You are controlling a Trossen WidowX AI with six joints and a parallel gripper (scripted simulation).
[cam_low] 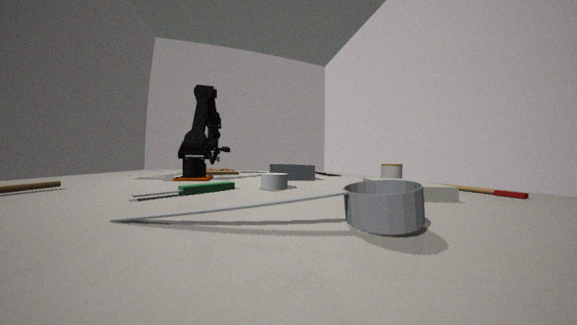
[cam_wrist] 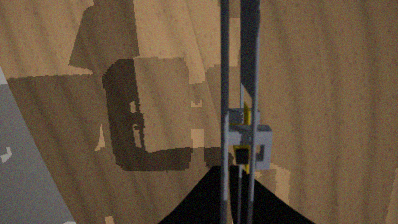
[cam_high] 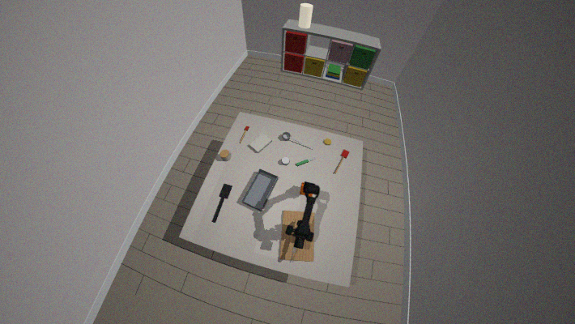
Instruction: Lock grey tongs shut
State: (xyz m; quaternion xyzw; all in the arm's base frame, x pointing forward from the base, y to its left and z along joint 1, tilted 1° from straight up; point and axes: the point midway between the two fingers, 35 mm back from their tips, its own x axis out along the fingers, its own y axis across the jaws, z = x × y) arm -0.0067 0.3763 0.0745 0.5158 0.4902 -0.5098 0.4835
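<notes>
The grey tongs (cam_high: 293,254) (cam_wrist: 253,75) are in my gripper (cam_high: 300,241) (cam_wrist: 225,174), which is shut on them. In the wrist view their two long arms run nearly parallel and close together, with a grey bracket and a yellow part between them. Whether the lock has caught cannot be told. The gripper and tongs are over the wooden board (cam_high: 308,254) (cam_wrist: 325,100) (cam_low: 229,172); their shadows fall on it, apart from the tongs. The fingertips are partly hidden by the tongs. The roasting tin (cam_high: 244,203) (cam_low: 292,172) stands left of the board with no tongs across it.
A black spatula (cam_high: 225,191) lies left of the tin. Beyond the arm's base are a white pot (cam_high: 285,161) (cam_low: 274,181), a green-handled tool (cam_high: 302,163) (cam_low: 207,188), a grey pan (cam_high: 286,136) (cam_low: 384,209) and a red-headed spatula (cam_high: 344,154). The table edge is near the board's front end.
</notes>
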